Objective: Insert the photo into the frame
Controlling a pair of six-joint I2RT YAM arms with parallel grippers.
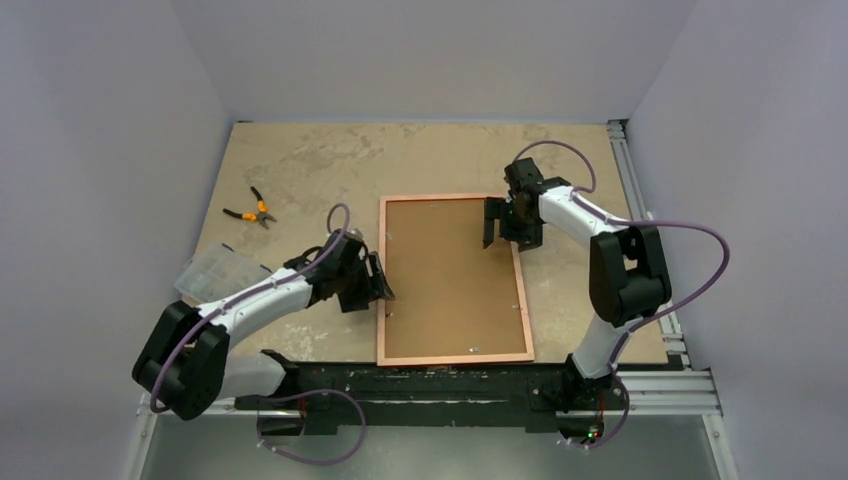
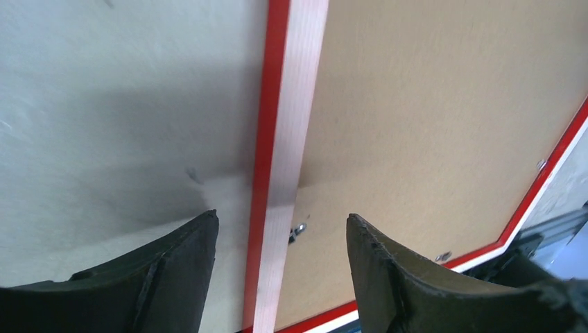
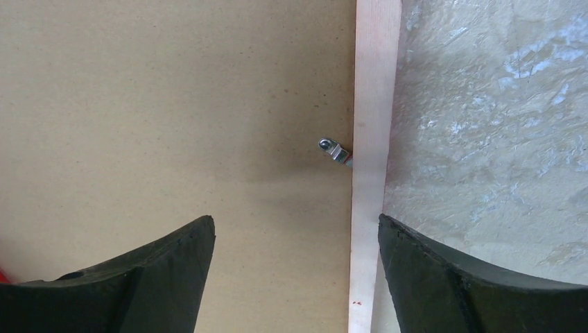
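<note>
Both sets of jaws stand open over the face-down frame, gripping nothing.

The frame [image 1: 455, 358] lies flat on the table [image 1: 330, 160], pale back up, with the brown backing board [image 1: 450, 275] filling it, which suits working the retaining clips along its inner edge. The left gripper [image 2: 281, 222] straddles the left rail and the right gripper [image 3: 295, 222] hangs over the right rail just short of one small metal clip [image 3: 334, 150], likely placed to steady or fasten each side. The photo is visible nowhere; it may lie beneath the board, but that cannot be told. Whether the clips sit fully over the board is too small to judge. Pliers [image 1: 250, 208] and a clear plastic sheet [image 1: 215, 275] lie well apart at left.
</note>
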